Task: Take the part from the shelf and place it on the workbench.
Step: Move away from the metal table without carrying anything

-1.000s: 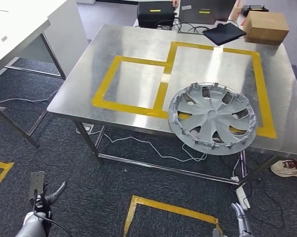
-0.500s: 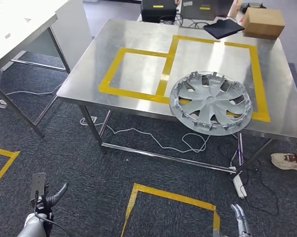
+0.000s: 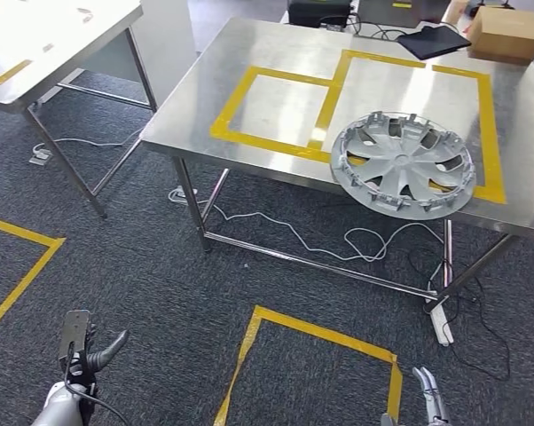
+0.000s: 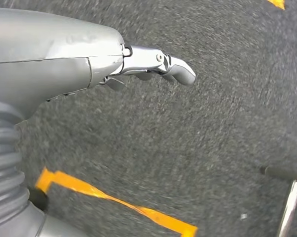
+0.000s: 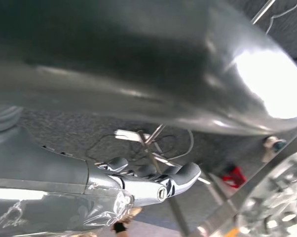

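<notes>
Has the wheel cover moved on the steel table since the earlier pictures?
No. The wheel cover lies across the same yellow tape near the table edge; the camera shifted.

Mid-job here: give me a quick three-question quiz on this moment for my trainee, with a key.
1. True or false: the hubcap lies on the steel workbench, with part of its rim past the near edge.
2. Multiple choice: what does the left hand hold? A) the hubcap B) a cable C) nothing
3. Fill in: the cardboard box sits at the workbench's far ____ corner in the head view.

Key
1. True. It overlaps the yellow tape outline and overhangs the edge.
2. C. The left hand hangs low over the carpet, and so does the right hand, also holding nothing.
3. right
</notes>
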